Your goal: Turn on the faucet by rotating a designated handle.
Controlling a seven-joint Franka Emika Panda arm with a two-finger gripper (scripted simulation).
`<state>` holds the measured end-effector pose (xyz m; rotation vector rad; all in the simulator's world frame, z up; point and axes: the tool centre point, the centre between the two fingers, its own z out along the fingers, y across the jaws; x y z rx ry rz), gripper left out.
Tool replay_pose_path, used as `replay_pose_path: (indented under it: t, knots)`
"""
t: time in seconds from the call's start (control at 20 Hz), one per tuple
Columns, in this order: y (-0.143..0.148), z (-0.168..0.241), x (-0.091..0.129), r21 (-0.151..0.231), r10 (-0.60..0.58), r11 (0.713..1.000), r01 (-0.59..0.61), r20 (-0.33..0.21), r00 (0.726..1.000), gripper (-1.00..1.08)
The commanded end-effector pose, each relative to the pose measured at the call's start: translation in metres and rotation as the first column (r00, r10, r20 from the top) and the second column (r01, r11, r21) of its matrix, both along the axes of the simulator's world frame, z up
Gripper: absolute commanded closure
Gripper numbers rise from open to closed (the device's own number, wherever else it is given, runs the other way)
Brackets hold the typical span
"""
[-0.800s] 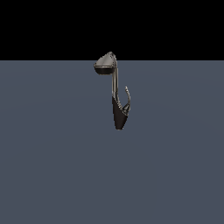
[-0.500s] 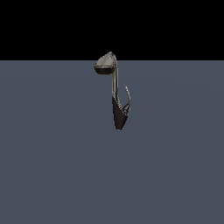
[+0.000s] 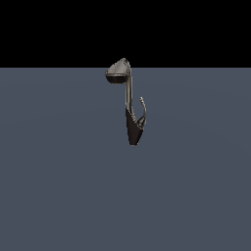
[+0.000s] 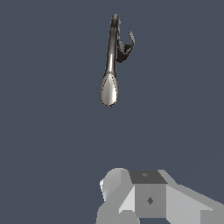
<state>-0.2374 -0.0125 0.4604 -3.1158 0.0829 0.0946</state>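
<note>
The faucet (image 3: 128, 98) stands on the grey floor in the middle of the exterior view, with a dark cone base (image 3: 133, 130), a slim neck and a wide rounded head (image 3: 118, 72). The handle (image 3: 143, 110), a thin curved hook, branches from the base on the exterior view's right. In the wrist view the faucet (image 4: 112, 52) is seen from above, with its head (image 4: 109, 89) nearest and the handle (image 4: 130, 40) beside the base. Only a grey part of my gripper (image 4: 148, 199) shows there, well apart from the faucet. Its fingers are not clearly shown. The gripper is out of the exterior view.
A flat dark grey floor (image 3: 59, 186) spreads around the faucet. A black background (image 3: 49, 29) lies beyond it.
</note>
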Motion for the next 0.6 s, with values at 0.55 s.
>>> replay_pose_path:
  t: [0.55]
  knots:
    - [0.008, -0.016, 0.042, 0.101, -0.158, 0.982, 0.162, -0.05, 0.986, 1.08]
